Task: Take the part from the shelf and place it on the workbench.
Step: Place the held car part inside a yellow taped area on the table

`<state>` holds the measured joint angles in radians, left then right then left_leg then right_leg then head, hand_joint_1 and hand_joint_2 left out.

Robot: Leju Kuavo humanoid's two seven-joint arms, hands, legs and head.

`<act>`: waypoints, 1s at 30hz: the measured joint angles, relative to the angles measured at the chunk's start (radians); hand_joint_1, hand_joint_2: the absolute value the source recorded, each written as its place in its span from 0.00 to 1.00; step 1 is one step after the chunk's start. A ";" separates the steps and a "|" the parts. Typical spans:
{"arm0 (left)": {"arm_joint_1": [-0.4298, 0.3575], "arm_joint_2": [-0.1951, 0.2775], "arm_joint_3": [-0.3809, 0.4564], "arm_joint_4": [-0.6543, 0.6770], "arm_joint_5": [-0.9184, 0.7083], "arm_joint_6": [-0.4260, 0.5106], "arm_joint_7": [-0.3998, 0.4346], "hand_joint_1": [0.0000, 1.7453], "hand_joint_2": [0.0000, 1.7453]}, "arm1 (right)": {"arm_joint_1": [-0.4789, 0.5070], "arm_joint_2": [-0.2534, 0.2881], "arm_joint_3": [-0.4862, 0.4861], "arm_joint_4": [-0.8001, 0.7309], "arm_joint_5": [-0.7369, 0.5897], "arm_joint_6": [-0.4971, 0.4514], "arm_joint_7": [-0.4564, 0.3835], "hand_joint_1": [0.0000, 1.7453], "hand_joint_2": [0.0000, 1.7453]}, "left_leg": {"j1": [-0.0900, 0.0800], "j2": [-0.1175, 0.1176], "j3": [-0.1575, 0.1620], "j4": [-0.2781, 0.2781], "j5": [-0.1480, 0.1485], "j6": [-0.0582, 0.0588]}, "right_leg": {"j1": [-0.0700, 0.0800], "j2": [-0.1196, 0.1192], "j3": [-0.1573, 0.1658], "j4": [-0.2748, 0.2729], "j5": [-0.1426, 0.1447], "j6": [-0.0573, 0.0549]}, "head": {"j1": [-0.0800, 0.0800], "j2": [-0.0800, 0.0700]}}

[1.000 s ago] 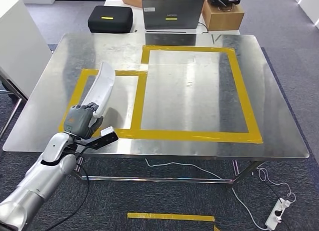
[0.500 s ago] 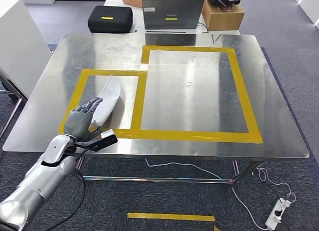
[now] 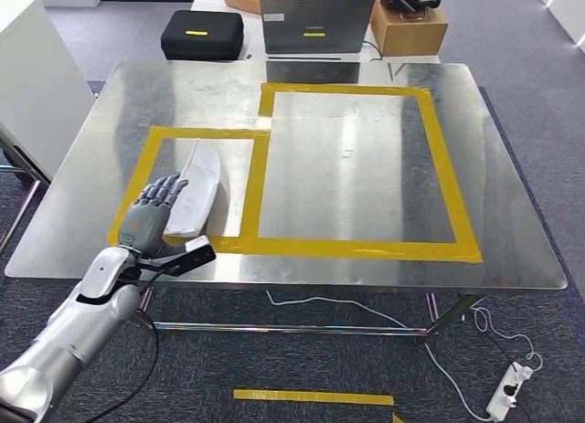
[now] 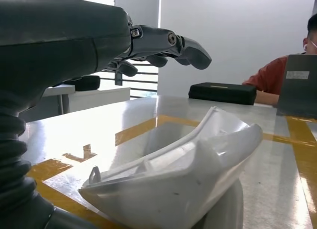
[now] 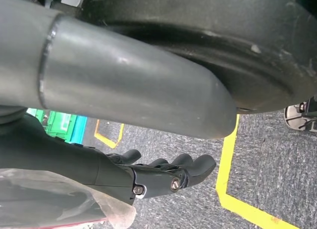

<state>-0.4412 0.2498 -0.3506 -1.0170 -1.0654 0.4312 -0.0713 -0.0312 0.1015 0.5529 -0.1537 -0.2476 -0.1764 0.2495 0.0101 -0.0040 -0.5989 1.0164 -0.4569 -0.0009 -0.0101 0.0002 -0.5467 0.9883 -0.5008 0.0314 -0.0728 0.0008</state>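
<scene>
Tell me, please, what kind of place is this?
Probably a robot test room in a lab or office: a steel table marked with yellow tape, a person behind a laptop, grey carpet, and a power strip on the floor.

White part [image 4: 176, 174] lies on the workbench [image 4: 123, 120] (robot hand [image 4: 112, 46] spread above).

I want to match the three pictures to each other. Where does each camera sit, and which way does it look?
Head view: high on the body, looking forward and down at the workbench; left arm and left robot hand beside the white part.
Left wrist view: behind the left robot hand, low, looking across the table over the part.
Right wrist view: on the hanging arm, facing the floor; right robot hand shows.
Head and left wrist views share part, yellow tape, laptop.
</scene>
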 joint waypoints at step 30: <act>0.028 0.015 0.039 -0.089 0.072 0.081 -0.066 0.00 0.00 | 0.002 0.000 0.006 0.000 0.000 0.000 -0.002 0.00 0.00 | -0.004 0.000 0.000 0.002 -0.002 0.003 | -0.004 -0.001 0.001 -0.001 0.000 0.002 | 0.000 0.000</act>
<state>-0.4136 0.2651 -0.3119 -1.1064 -0.9937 0.5118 -0.1374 -0.0296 0.1015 0.5591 -0.1537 -0.2476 -0.1768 0.2476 0.0063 -0.0043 -0.5992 1.0187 -0.4591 0.0022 -0.0138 -0.0007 -0.5459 0.9873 -0.5009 0.0338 -0.0730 0.0008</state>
